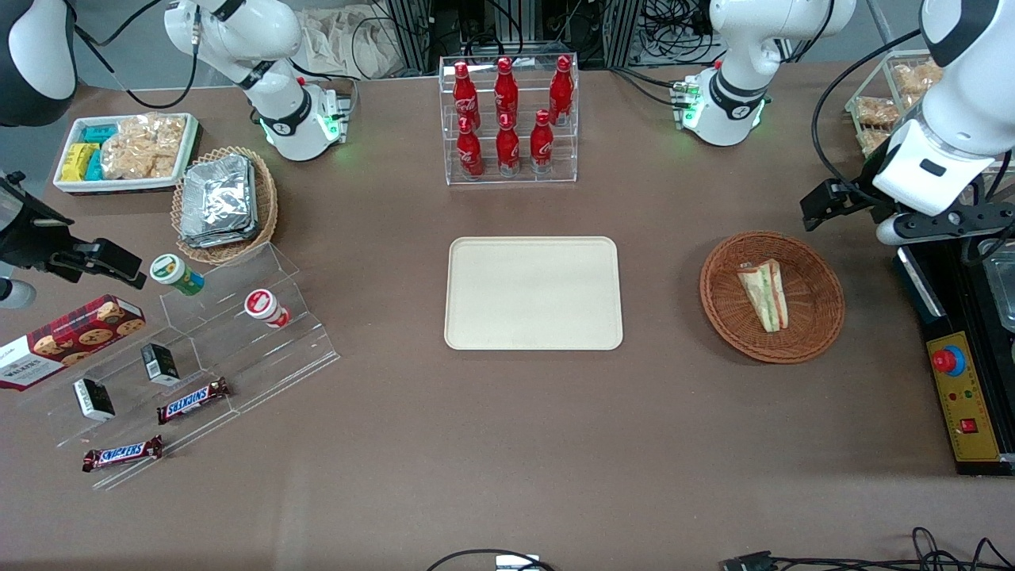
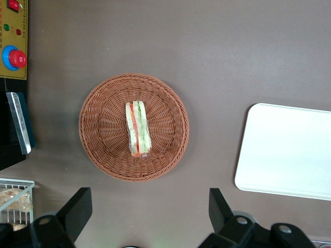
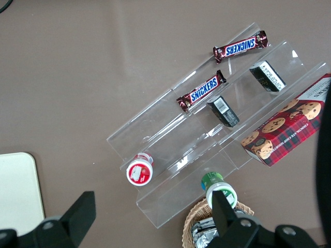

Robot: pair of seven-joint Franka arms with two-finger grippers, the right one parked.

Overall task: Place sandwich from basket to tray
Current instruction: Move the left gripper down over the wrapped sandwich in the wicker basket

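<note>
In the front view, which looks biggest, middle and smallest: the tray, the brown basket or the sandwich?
1. Tray, biggest.
2. Basket, middle, about as wide as the tray's short side.
3. Sandwich, smallest, lying in the basket.

The claw hangs open above the table beside the basket.

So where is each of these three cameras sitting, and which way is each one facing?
Front view: high, facing both arms, looking down on the table; the gripper hangs near the basket.
Left wrist view: on the working arm, looking straight down at the sandwich; open fingers show.
Right wrist view: on the parked arm, looking down at Snickers bars; its own fingers show.
All three views show the tray.
</note>
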